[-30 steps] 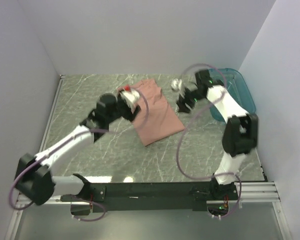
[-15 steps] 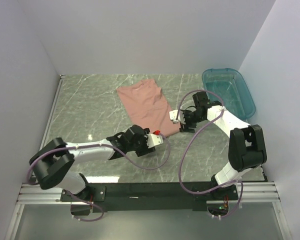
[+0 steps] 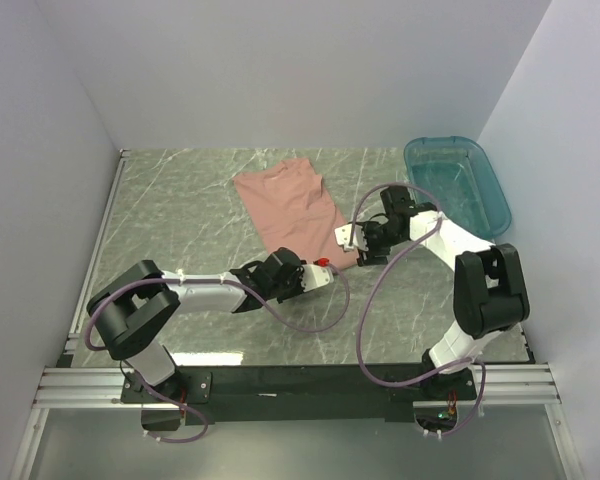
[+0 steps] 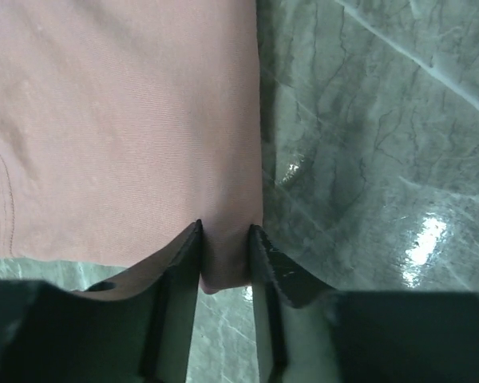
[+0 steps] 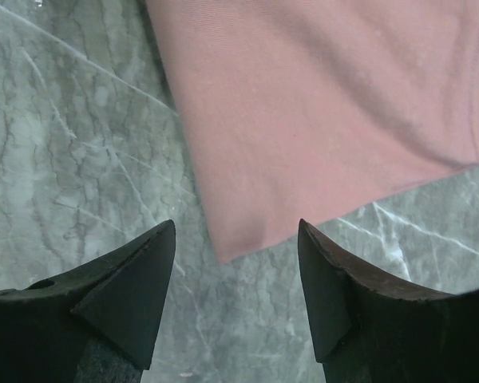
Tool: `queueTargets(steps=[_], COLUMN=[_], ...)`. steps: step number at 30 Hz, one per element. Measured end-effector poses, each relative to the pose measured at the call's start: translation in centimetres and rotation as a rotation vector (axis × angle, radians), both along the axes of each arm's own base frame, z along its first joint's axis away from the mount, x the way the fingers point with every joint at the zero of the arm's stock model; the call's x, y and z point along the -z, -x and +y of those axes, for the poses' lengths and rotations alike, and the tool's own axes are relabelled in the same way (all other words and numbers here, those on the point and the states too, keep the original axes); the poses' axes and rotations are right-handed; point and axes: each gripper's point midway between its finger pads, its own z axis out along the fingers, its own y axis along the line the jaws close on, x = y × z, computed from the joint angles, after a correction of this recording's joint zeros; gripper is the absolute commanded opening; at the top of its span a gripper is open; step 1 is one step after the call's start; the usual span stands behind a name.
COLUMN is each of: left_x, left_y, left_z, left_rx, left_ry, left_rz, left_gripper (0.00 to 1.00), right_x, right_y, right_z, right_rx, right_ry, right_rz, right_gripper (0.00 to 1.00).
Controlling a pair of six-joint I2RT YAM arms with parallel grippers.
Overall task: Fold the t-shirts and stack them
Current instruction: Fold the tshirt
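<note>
One pink t-shirt (image 3: 292, 212) on the marble table (image 3: 180, 200), folded to a long rectangle; it lies aslant in the upper middle of the overhead view, long sides running from upper left to lower right; plain cloth on the upper face, no print showing in any view; a faint stitched seam at the far left of the left wrist view. Left gripper (image 3: 318, 272) reaches in low from the lower left of the overhead view to the shirt's lower short edge; the left wrist view shows its fingers (image 4: 180, 279) drawn close together with a tuck of pink cloth between them, not yet clenched, right at a corner where two edges of the shirt meet; the cloth bulges a little below the fingertips. Right gripper (image 3: 348, 240) sits at the shirt's lower right corner in the overhead view, its arm bent back toward the right side of the frame; the right wrist view shows the jaws spread wide and grasping nothing, with the shirt's pointed corner lying in the gap between the two fingers (image 5: 136, 287); whether the tips touch the table cannot be told. Both grippers near each other, along the same short edge. Teal tub (image 3: 455, 185) in the upper right of the overhead view, against the side wall, apart from the shirt.
</note>
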Motion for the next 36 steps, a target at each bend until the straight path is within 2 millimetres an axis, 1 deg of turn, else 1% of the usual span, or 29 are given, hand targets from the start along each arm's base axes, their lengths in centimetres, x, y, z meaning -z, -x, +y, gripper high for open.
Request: queueTargets(steps=[8, 12, 14, 17, 18, 20, 21, 22, 23, 27, 29, 30, 32, 35, 36], left_x=[0.3, 0.3, 0.3, 0.4, 0.4, 0.4, 0.4, 0.4, 0.3, -0.2, -0.7, -0.8, -1.3, -1.5, -1.5], left_y=[0.2, 0.2, 0.2, 0.3, 0.3, 0.4, 0.4, 0.5, 0.7, 1.7, 2.7, 3.6, 5.4, 9.2, 10.7], left_z=[0.1, 0.1, 0.1, 0.1, 0.1, 0.0, 0.0, -0.1, -0.2, -0.6, -1.1, -1.4, -2.0, -3.4, -4.0], left_rx=[-0.015, -0.015, -0.016, -0.016, -0.015, -0.013, -0.011, -0.008, -0.004, 0.022, 0.04, 0.059, 0.094, 0.161, 0.192], left_ry=[0.011, 0.011, 0.013, 0.013, 0.013, 0.013, 0.013, 0.013, 0.013, 0.016, 0.031, 0.037, 0.051, 0.071, 0.076], left_rz=[0.009, 0.009, 0.01, 0.011, 0.011, 0.011, 0.011, 0.012, 0.015, 0.019, 0.025, 0.032, 0.049, 0.096, 0.111], left_gripper=[0.32, 0.3, 0.27, 0.24, 0.22, 0.19, 0.18, 0.15, 0.14, 0.1, 0.07, 0.06, 0.04, 0.01, 0.0], right_x=[2.9, 4.1, 4.7, 4.6, 4.7, 4.8, 4.8, 4.9, 4.9, 5.0, 5.1, 5.0, 4.9, 4.2, 3.8], right_y=[0.4, 0.1, 0.0, -0.5, -0.5, -0.5, -0.5, -0.4, -0.3, 0.2, 1.2, 2.1, 4.4, 8.2, 9.3], right_z=[1.0, 1.5, 1.6, 1.4, 1.3, 1.2, 1.2, 1.2, 1.2, 1.0, 0.6, 0.2, -0.6, -2.0, -2.4], right_rx=[-0.059, -0.072, -0.074, -0.069, -0.068, -0.069, -0.072, -0.077, -0.079, -0.075, -0.072, -0.068, -0.06, -0.035, -0.026], right_ry=[0.078, 0.114, 0.125, 0.148, 0.156, 0.171, 0.183, 0.191, 0.195, 0.208, 0.21, 0.209, 0.204, 0.19, 0.182], right_rz=[0.022, 0.013, 0.02, -0.001, -0.001, -0.006, -0.008, -0.009, -0.008, -0.004, 0.008, 0.016, 0.057, 0.127, 0.139], right_gripper=[0.67, 0.64, 0.61, 0.52, 0.42, 0.28, 0.11, 0.04, 0.0, 0.0, 0.0, 0.0, 0.0, 0.0, 0.0])
